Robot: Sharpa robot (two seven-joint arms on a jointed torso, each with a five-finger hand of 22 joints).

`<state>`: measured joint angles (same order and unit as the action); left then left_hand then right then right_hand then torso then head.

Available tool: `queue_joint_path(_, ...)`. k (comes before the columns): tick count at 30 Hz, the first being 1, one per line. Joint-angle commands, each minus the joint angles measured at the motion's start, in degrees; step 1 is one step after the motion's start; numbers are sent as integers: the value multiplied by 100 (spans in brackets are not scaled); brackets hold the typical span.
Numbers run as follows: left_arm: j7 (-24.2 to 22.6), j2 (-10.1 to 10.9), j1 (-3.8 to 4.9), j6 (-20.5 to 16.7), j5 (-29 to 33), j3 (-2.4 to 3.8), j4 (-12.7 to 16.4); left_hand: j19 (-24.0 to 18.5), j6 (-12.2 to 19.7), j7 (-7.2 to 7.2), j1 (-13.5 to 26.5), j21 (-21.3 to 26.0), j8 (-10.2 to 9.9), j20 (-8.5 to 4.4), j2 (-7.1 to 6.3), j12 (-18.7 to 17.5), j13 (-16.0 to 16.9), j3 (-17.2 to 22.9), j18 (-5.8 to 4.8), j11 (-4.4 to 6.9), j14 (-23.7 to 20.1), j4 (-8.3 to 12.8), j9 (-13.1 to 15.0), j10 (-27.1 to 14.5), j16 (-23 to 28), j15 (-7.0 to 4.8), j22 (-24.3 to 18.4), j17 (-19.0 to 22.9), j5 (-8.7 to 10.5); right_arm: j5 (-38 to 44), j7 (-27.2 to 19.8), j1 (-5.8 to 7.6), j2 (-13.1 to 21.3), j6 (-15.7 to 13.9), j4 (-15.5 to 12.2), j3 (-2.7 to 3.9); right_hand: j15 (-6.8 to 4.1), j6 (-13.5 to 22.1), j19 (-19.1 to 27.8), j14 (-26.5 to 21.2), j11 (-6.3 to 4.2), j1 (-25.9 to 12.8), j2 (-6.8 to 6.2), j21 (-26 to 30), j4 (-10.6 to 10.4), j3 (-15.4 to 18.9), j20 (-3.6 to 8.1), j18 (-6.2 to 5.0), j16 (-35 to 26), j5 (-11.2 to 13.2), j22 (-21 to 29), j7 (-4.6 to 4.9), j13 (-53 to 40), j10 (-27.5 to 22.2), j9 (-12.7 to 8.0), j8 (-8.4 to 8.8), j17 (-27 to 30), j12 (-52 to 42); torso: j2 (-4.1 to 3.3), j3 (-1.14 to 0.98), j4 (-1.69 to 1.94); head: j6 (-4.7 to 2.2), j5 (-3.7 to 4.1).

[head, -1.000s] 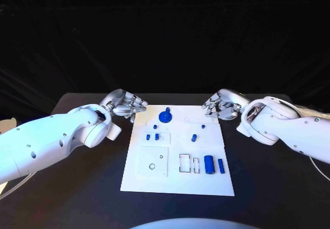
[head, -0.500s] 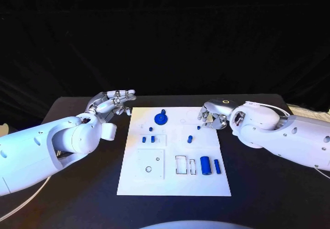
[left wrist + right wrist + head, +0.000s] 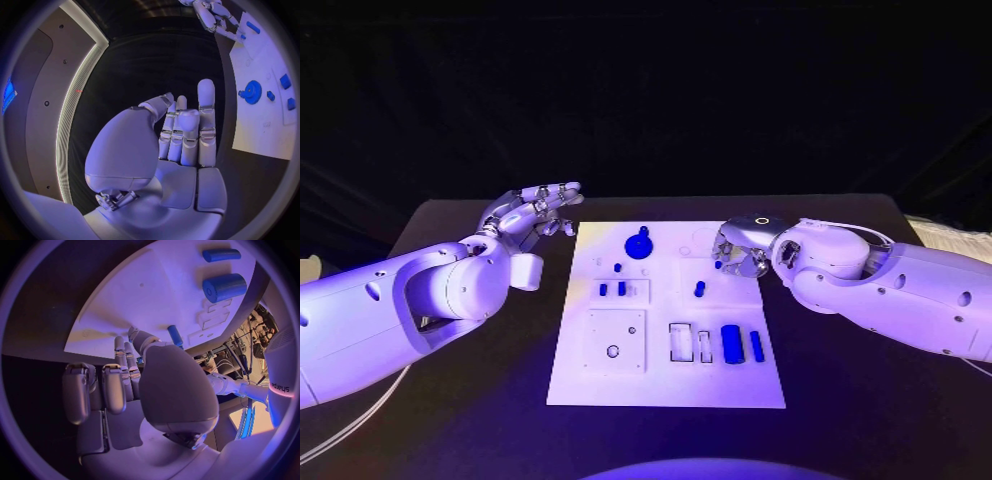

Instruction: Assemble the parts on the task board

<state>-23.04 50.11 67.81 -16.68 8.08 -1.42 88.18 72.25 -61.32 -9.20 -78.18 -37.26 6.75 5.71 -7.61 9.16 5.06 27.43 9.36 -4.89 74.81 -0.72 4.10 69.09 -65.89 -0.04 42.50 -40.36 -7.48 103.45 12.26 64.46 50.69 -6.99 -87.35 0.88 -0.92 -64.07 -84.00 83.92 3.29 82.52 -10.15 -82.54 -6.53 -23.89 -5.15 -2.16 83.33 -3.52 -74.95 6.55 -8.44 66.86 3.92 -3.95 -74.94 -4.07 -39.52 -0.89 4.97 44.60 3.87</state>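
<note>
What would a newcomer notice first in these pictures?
First the white task board in the middle of the black table, with small blue parts on it, such as a gear at its far end. Then the two silver hands: the left hand open beside the board's far left corner, the right hand over its right edge.

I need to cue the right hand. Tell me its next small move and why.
Probably lower the right hand a little further onto the small blue peg beside its fingers and pinch it. That hand hovers over the task board edge holding nothing, with the peg lying loose close by. The left hand is open, off the board.
</note>
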Motion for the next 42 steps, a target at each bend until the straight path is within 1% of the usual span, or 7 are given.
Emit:
queue_joint_path(1, -79, 8, 1, 153, 99, 2, 8, -52, -21, 2, 2, 24, 19, -7, 27, 44, 8, -22, 111, 16, -30, 22, -9, -16, 4, -1, -11, -5, -29, 194, 19, -14, -14, 158, -9, -2, -24, -30, 17, 400, -25, -29, 47, 40, 14, -49, 24, -79, -34, 21, -213, -34, 48, 61, 4, 15, -381, 6, 6, -1, -10, 23, -30)
queue_joint_path(11, -16, 23, 2, 150, 99, 0, -18, -44, -20, 1, -78, 37, 23, -15, 57, 86, 14, -8, 114, 20, -32, 98, -13, -36, -2, -9, -19, 10, -44, 178, -24, -30, -70, 200, -5, -4, -13, -104, 13, 400, -20, -52, 107, 49, 21, -117, 16, -79, -50, 37, -207, -17, 154, 158, 13, 6, -356, -9, 6, 1, 1, 32, -28)
queue_joint_path(20, 12, 24, 2, 155, 85, 0, -9, -40, -14, -3, -102, 41, 23, -17, 60, 104, 17, -5, 113, 18, -32, 128, -15, -48, -6, -10, -21, 14, -49, 152, -48, -55, -128, 337, 32, -7, -21, -256, 3, 404, -40, 1, 309, 54, 99, -287, 20, -79, -50, 65, -208, -26, 284, 322, 36, -19, -355, -23, 2, 3, -2, 45, -50)
queue_joint_path(24, 57, 27, 2, 230, -34, 0, -9, -35, 12, -20, -225, 40, 16, -29, 22, 145, 21, 12, 113, 7, -53, 271, -21, -78, 6, -14, -16, 63, -60, 169, -37, -67, -147, 425, 43, -8, -42, -310, -3, 408, -70, 16, 358, 50, 138, -323, 32, -77, -43, 67, -218, -57, 313, 363, 46, -31, -364, -21, 6, 1, -2, 56, -52)
queue_joint_path(28, 94, 28, 2, 279, -101, 0, -2, -36, 31, -32, -239, 38, 9, -28, 15, 154, 20, 10, 109, -4, -58, 302, -24, -102, 5, -7, -12, 69, -61, 242, 7, -76, -158, 467, 57, -9, -68, -429, -11, 410, -101, 21, 430, 45, 186, -339, 54, -75, -44, 70, -228, -82, 328, 488, 77, -74, -360, -53, 7, 3, -3, 61, -49)
queue_joint_path(32, 111, 29, 2, 294, -123, 0, -3, -36, 43, -38, -241, 37, 5, -27, 13, 158, 18, 9, 108, -10, -58, 313, -26, -115, 1, -4, -10, 68, -64, 340, 49, -84, -161, 322, 52, -9, -81, -491, -18, 413, -111, 77, 493, 41, 272, -392, 70, -73, -38, 69, -236, -79, 340, 590, 98, -90, -367, -65, 8, 0, -5, 65, -41)
queue_joint_path(42, 116, 18, 2, 256, -135, 0, -25, -42, 115, -71, -254, 32, -23, -21, 1, 162, 8, 9, 104, -38, -71, 360, -35, -192, 1, 14, -1, 89, -80, 416, 53, -97, -126, -312, -68, -4, -77, -488, -27, 414, -96, 32, 460, 35, 296, -384, 75, -70, -37, 74, -246, -66, 369, 588, 103, -73, -364, -28, 15, 0, -1, 52, -19)
